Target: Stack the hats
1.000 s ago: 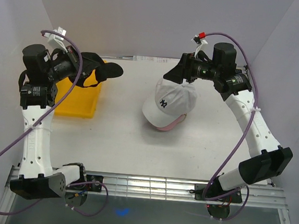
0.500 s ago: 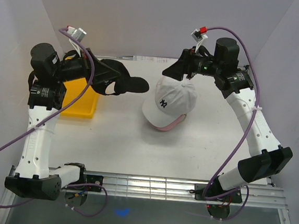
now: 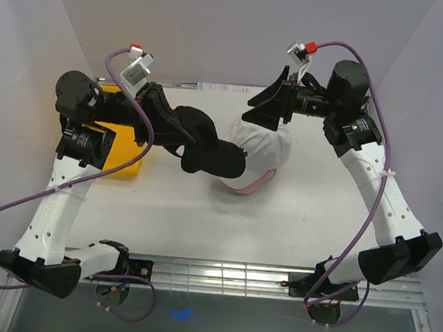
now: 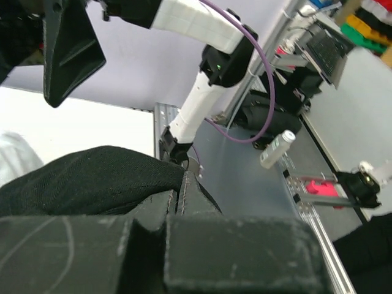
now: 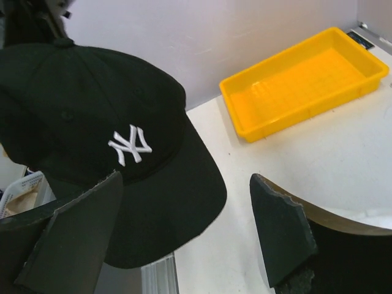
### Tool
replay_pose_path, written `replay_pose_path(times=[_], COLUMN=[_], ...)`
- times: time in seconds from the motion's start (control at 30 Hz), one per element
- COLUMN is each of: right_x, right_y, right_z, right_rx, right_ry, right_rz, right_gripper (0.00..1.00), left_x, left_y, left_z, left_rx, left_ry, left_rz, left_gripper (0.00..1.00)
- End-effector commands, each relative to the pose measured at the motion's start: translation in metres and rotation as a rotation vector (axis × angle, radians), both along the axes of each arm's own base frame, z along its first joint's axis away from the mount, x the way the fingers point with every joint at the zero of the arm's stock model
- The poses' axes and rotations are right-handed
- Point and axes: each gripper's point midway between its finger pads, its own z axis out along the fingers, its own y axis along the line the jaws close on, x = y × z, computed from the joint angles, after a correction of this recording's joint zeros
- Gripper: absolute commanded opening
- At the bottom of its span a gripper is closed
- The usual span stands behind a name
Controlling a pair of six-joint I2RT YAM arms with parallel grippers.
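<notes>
Black fabric with a white stitched logo, the black cap (image 3: 216, 160) is clamped in the left gripper (image 3: 172, 124), its curved brim overlapping the white cap's (image 3: 270, 145) left side. The white cap sits midway along the table's (image 3: 201, 219) far edge. The right gripper (image 3: 270, 108) hovers above it, jaws spread wide, holding nothing.

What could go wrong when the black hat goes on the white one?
The left gripper pinches the black cap at one edge, so it may land crooked on the white cap. The open right gripper hovers right by that cap, so the arms might bump. A nudge could shift the white cap underneath.
</notes>
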Motion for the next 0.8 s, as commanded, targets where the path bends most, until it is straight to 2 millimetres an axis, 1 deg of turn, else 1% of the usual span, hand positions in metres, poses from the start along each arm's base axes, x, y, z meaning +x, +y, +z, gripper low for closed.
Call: replay_pose_path(times=[0.0, 0.03, 0.07, 0.1, 0.17, 0.23, 0.27, 0.37, 0.5, 0.53, 0.6, 0.67, 0.7, 0.73, 0.77], right_x=[-0.035, -0.042, -0.047, -0.055, -0.059, -0.065, -0.064, -0.071, -0.069, -0.074, -0.08, -0.082, -0.081, -0.08, -0.079], right_y=[-0.004, -0.004, -0.004, -0.005, -0.005, -0.007, -0.007, -0.008, -0.008, -0.008, -0.004, -0.001, 0.004, 0.006, 0.008], right_z=[0.042, 0.042, 0.051, 0.051, 0.049, 0.047, 0.041, 0.036, 0.027, 0.026, 0.024, 0.019, 0.02, 0.011, 0.009], right_rx=[0.097, 0.109, 0.133, 0.135, 0.142, 0.136, 0.126, 0.114, 0.083, 0.085, 0.087, 0.07, 0.062, 0.034, 0.022], right_ry=[-0.146, -0.127, -0.178, -0.184, -0.188, -0.201, -0.206, -0.23, -0.251, -0.255, -0.259, -0.275, -0.287, -0.291, -0.292], right_rz=[0.12, 0.159, 0.185, 0.226, 0.25, 0.262, 0.259, 0.261, 0.246, 0.269, 0.29, 0.275, 0.251, 0.248, 0.237], right_gripper=[0.89, 0.9, 0.91, 0.91, 0.91, 0.92, 0.92, 0.94, 0.96, 0.96, 0.97, 0.98, 0.98, 0.98, 0.98], left_x=[-0.025, -0.028, -0.026, -0.031, -0.027, -0.029, -0.027, -0.026, -0.027, -0.026, -0.025, -0.022, -0.022, -0.021, -0.021], left_y=[-0.009, -0.012, -0.017, -0.023, -0.031, -0.037, -0.039, -0.044, -0.054, -0.056, -0.059, -0.063, -0.064, -0.066, -0.067], left_z=[0.004, 0.003, 0.0, -0.003, -0.01, -0.013, -0.015, -0.017, -0.019, -0.019, -0.02, -0.022, -0.023, -0.023, -0.023], left_rx=[-0.002, -0.002, -0.001, -0.001, 0.007, 0.004, 0.006, 0.009, 0.014, 0.014, 0.015, 0.02, 0.021, 0.023, 0.021], left_ry=[-0.111, -0.112, -0.1, -0.087, -0.058, -0.055, -0.046, -0.042, -0.027, -0.024, -0.019, -0.005, -0.002, 0.002, 0.0], left_rz=[-0.123, -0.148, -0.163, -0.196, -0.22, -0.238, -0.242, -0.26, -0.3, -0.3, -0.309, -0.316, -0.322, -0.325, -0.325], left_gripper=[0.0, 0.0, 0.0, 0.0, 0.0, 0.0, 0.0, 0.0, 0.0, 0.0, 0.0, 0.0, 0.0, 0.0, 0.0])
